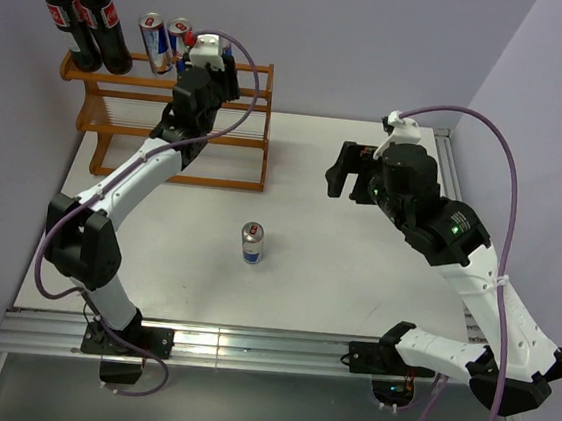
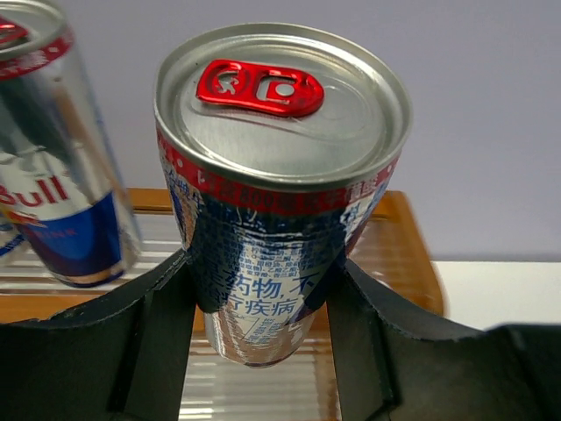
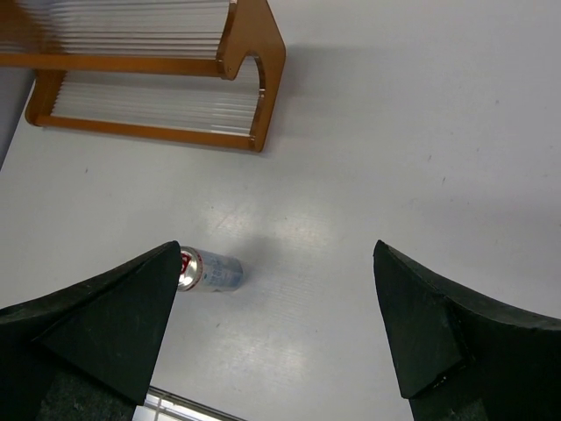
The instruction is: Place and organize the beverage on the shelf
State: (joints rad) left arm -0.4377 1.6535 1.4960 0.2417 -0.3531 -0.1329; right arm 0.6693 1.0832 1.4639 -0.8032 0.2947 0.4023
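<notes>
Beverage can [image 2: 279, 167]: slim glossy metal cylinder, red pull-tab [image 2: 259, 88].

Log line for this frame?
left pincer: shut on can at shelf | right pincer: open, empty | loose can: upright on table

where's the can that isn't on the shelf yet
In the top view the loose can stands upright by itself near the middle of the white table, in front of the right end of the shelf.
</notes>
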